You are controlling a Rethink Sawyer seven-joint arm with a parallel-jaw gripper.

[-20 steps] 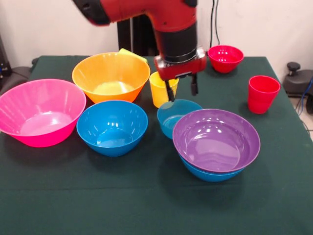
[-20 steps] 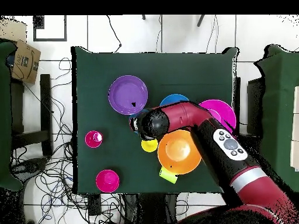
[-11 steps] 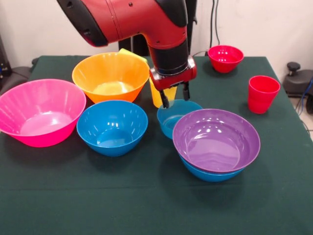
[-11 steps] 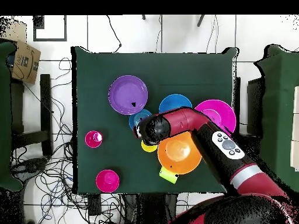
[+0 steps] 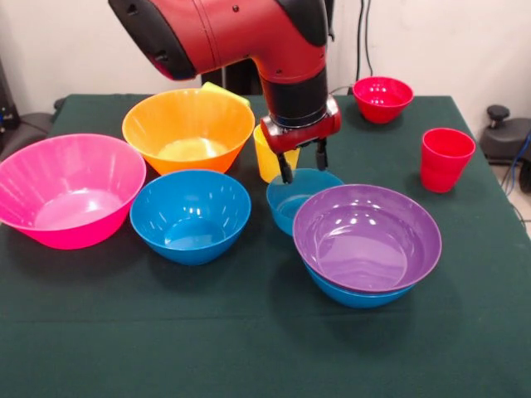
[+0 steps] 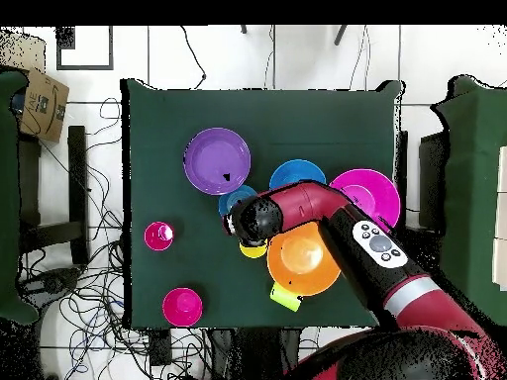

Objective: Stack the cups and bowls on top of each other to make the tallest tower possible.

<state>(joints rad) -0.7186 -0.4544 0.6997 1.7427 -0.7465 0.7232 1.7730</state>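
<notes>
My gripper (image 5: 302, 162) hangs spread and empty over the far rim of the small blue bowl (image 5: 297, 197), mid-table, with the yellow cup (image 5: 269, 157) just behind. I judge I am picking the first piece; next I must drop squarely onto it.

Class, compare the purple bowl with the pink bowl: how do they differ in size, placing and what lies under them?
The pink bowl is wider and deeper than the purple bowl. The pink bowl sits straight on the table, while the purple bowl is nested in a blue bowl. In the front view they lie at opposite sides. Both are glossy, round, upright and empty.
</notes>
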